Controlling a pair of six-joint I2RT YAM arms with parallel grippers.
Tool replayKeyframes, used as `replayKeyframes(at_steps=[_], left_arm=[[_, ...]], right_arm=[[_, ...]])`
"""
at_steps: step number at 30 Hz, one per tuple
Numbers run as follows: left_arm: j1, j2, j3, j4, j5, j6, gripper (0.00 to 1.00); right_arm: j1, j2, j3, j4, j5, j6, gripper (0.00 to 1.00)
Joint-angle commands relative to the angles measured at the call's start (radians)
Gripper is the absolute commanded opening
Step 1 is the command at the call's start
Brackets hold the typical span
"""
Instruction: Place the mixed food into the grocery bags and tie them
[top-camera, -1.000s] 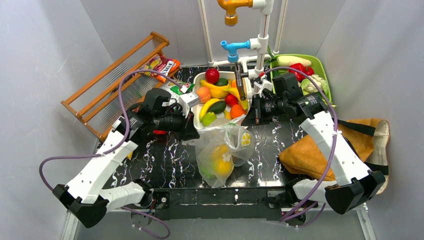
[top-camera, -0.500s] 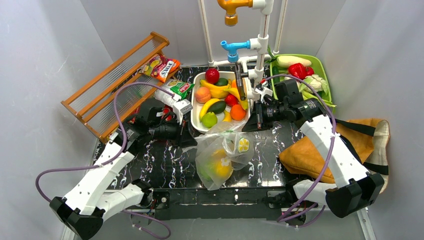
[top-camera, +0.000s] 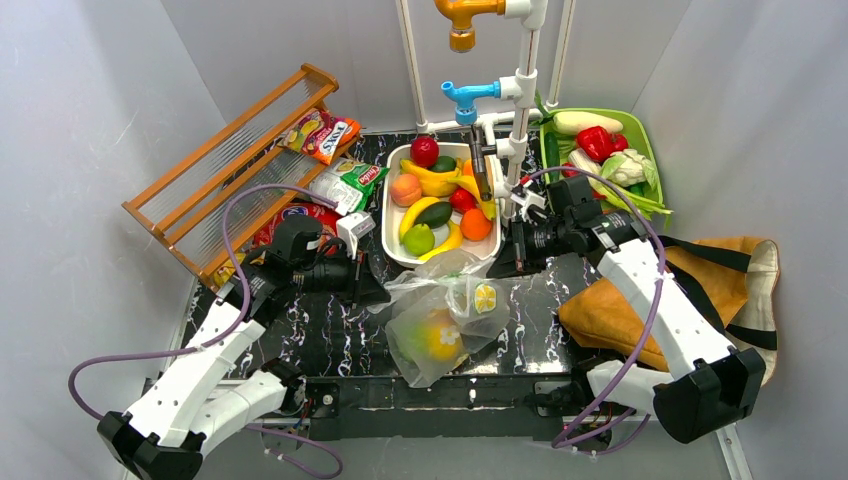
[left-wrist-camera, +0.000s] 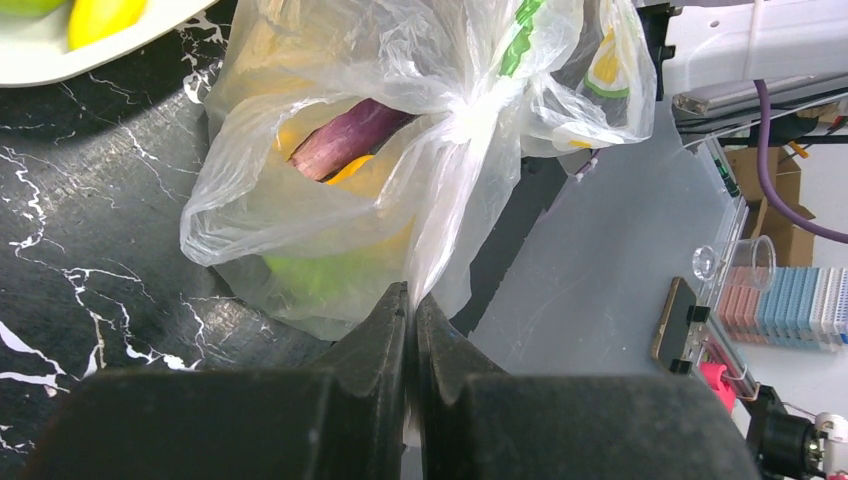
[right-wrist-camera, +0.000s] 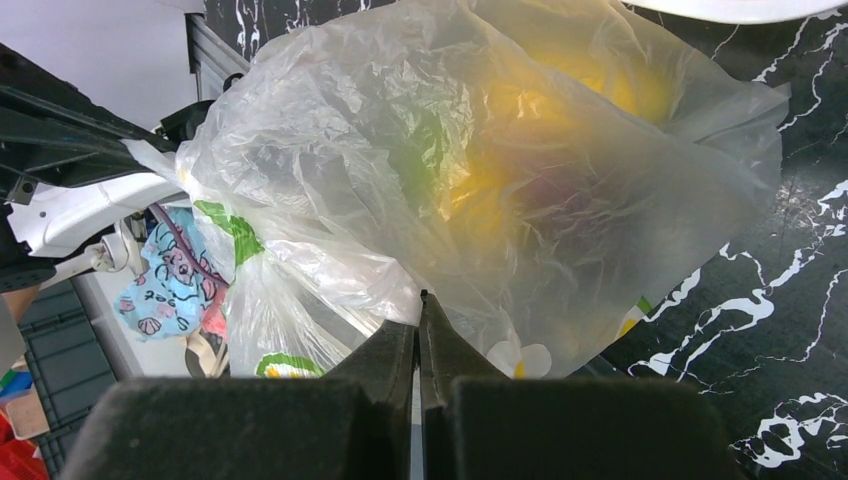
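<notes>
So the clear plastic bag (top-camera: 440, 322) is stretched between both arms on the black table (top-camera: 320, 335). The left end effector (left-wrist-camera: 411, 300) is seen pressed together on a twisted handle strip, with the bunched knot (left-wrist-camera: 478, 105) just ahead of its tips. The right end effector (right-wrist-camera: 418, 318) is likewise pinched onto a fold of the film, the bulging bag straight in front. Yellow and green fruit (top-camera: 443, 336), plus something purple (left-wrist-camera: 350, 140), can be made out inside. The tan tote (top-camera: 620, 310) is found to the right of the right one.
</notes>
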Motion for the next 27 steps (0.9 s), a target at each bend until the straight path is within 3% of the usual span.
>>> replayKeyframes(at_steps=[1,18,27], left_arm=[[0.040,-0.040,-0.008,-0.164,-0.096,-0.017,0.00],[0.076,0.026,0.088,-0.182,-0.137,0.003,0.00],[0.144,-0.022,0.036,-0.085,-0.158,-0.177,0.00]], right_arm=[[-0.080,-0.035,-0.046,-0.045,0.228,-0.095,0.01],[-0.120,-0.045,-0.035,-0.062,0.212,-0.126,0.01],[-0.142,-0.024,-0.028,-0.069,0.190,-0.133,0.01]])
